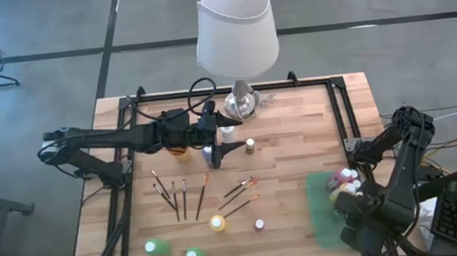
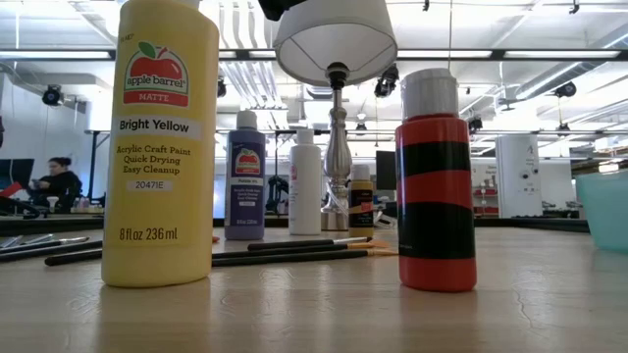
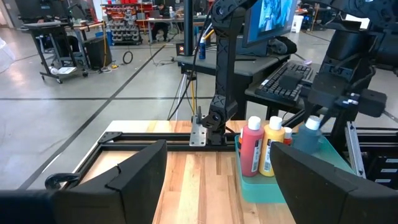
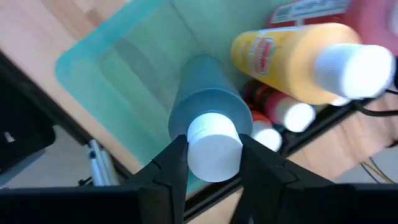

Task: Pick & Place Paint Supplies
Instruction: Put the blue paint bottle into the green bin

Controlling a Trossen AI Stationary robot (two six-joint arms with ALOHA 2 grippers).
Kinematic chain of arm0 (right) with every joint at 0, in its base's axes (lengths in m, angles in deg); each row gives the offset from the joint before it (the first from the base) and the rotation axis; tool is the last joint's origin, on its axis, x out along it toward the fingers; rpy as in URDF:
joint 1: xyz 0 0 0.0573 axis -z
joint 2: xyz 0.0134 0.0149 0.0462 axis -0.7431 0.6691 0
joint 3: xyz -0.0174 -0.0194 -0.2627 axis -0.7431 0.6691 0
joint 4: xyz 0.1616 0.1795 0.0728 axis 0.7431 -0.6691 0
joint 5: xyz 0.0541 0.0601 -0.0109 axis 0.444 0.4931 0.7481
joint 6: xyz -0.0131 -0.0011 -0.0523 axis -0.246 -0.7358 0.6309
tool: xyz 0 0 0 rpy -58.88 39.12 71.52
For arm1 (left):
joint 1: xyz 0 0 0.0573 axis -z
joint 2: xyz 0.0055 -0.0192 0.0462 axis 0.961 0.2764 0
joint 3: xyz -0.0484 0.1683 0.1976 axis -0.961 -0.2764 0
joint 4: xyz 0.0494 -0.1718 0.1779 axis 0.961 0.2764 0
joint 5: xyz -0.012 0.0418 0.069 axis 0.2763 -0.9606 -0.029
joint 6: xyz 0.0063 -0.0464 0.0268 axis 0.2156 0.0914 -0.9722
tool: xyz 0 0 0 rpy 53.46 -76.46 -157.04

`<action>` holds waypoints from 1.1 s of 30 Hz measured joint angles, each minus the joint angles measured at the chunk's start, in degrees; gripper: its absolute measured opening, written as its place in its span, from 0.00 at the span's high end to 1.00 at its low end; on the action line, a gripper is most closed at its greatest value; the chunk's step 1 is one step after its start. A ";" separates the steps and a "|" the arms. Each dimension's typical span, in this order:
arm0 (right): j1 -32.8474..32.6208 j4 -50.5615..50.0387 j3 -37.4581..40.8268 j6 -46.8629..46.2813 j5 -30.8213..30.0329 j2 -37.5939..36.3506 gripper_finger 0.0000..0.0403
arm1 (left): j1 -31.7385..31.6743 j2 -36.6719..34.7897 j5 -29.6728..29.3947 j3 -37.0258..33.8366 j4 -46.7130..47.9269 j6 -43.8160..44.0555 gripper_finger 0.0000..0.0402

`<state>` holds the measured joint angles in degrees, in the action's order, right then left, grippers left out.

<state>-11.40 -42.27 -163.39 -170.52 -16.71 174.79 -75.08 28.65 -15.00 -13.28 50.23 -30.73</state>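
We see the right tool (image 4: 213, 163) pinching the white cap of a grey-blue bottle (image 4: 205, 106), which stands inside the green tray (image 4: 112, 56). In the tray beside that bottle stand a yellow bottle (image 4: 292, 56), a red bottle (image 3: 251, 149) and further white-capped bottles whose colours we cannot tell. The tray sits at the counter's (image 1: 296, 130) right edge.

Well away from the tray, near the lamp (image 1: 236, 35), the left tool (image 1: 229, 149) hovers with its fingers spread, holding nothing. Close to it stand a purple bottle (image 2: 245, 176) and a white bottle (image 2: 305, 181).

Well left of the tray lie several paintbrushes (image 1: 180, 196). Nearer us than the brushes are two green bottles (image 1: 173, 251), another yellow bottle (image 1: 217, 223) and a small white-capped one (image 1: 260, 224).
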 joint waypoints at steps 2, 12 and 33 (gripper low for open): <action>-0.20 -0.74 0.06 0.06 0.00 0.00 0.71 | 0.00 0.00 0.00 0.00 0.00 -0.01 0.28; -0.36 -0.92 0.36 2.04 0.04 -1.02 0.72 | 0.01 0.00 0.00 0.00 0.00 -0.02 0.28; -0.36 8.63 16.54 -3.37 0.22 -16.31 0.72 | 0.07 -0.02 0.02 0.00 0.31 0.00 0.28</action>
<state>-11.77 -33.65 -146.85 -173.89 -16.49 158.48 -75.02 28.63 -14.98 -13.28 50.53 -30.73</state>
